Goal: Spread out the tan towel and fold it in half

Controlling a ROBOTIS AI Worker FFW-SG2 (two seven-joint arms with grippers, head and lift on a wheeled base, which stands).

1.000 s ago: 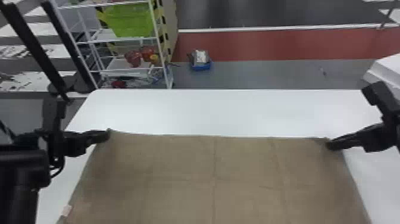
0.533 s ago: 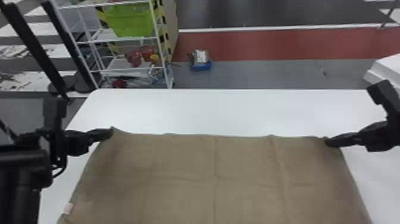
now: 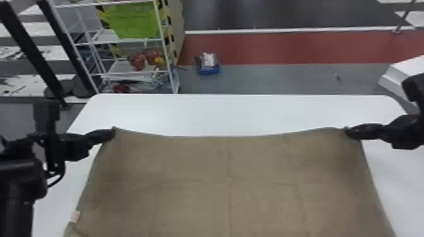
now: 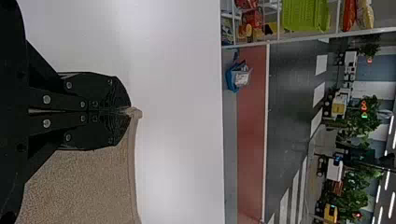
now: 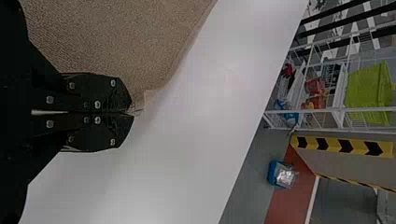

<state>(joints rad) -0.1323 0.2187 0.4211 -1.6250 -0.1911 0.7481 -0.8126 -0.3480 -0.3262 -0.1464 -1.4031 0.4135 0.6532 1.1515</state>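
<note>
Tan towel [image 3: 195,164] spread wide, clamped at both far corners

Lies across the white desk [image 3: 202,115], reaching down past the bottom edge of the head view. Looks plain, in one tan all over, a shade browner in places. Appears nubby and close-textured in the wrist views, with a narrow hem along the edge. Shows a faint crease down the middle, from the far edge toward the near side, crossed by another running sideways, with a fainter one farther right. Bows gently along the far edge between the two corners. Widens toward the near side. Looks slightly bunched or turned over at the lower left of the head view.

Carries a small pinkish-white tag [image 3: 75,216] on the left edge, low in the head view and close to that bunched bit. Too small to tell whether printed.

Held at the far left corner by the left tool [image 3: 108,134], closed tight on the cloth, with a pale tip of corner poking out just beyond. Held at the far right corner by the right tool [image 3: 350,131], likewise pressed together on the cloth, with a thin bit of corner showing just past the ends.
</note>
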